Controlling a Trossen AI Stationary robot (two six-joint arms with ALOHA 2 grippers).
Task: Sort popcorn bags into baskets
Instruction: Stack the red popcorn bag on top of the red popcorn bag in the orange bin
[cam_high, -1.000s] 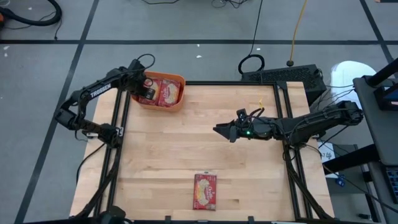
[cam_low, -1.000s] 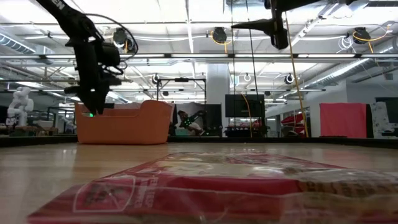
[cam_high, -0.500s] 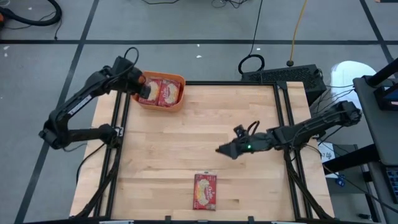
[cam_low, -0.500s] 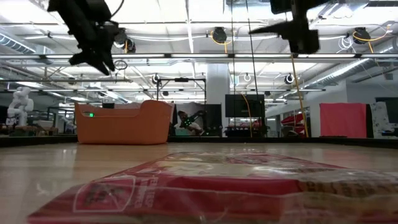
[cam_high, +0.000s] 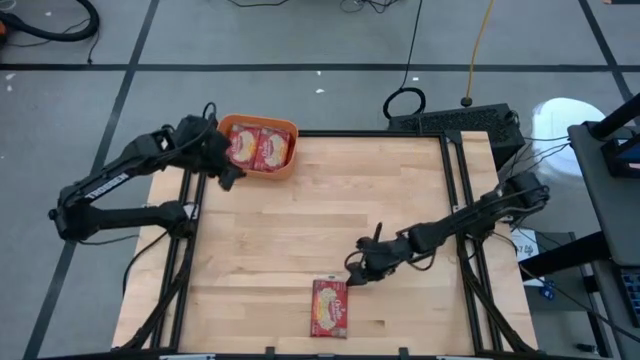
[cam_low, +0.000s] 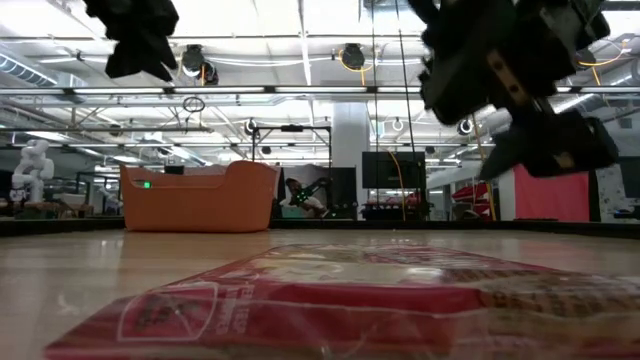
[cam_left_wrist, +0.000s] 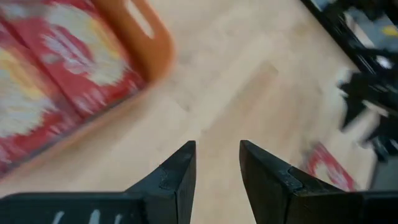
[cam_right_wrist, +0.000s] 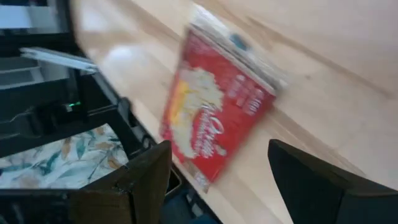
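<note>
Red popcorn bag lettering: right-wrist, low and high views.

A red popcorn bag lies flat across the bottom of the frame. The orange basket stands on the table at left centre. Dark grippers hang at upper left and upper right.
</note>
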